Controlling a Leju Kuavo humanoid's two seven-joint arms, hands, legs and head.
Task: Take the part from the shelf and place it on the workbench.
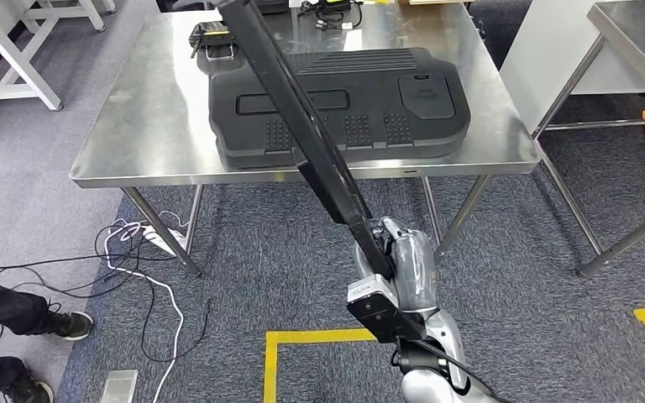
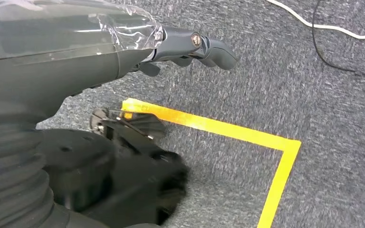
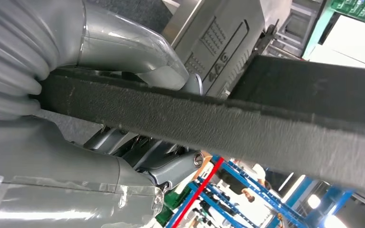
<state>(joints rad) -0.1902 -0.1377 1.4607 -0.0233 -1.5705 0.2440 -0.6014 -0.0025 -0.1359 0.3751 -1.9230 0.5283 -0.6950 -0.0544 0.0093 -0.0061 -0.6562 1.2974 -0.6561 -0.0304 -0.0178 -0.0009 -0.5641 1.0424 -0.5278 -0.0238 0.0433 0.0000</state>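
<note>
1. While the left hand hangs over grey carpet, fingers loosely apart, it holds nothing
2. Black moulded cover lies on the steel table
3. Right hand grips a long black panel, slanting above the table
</note>
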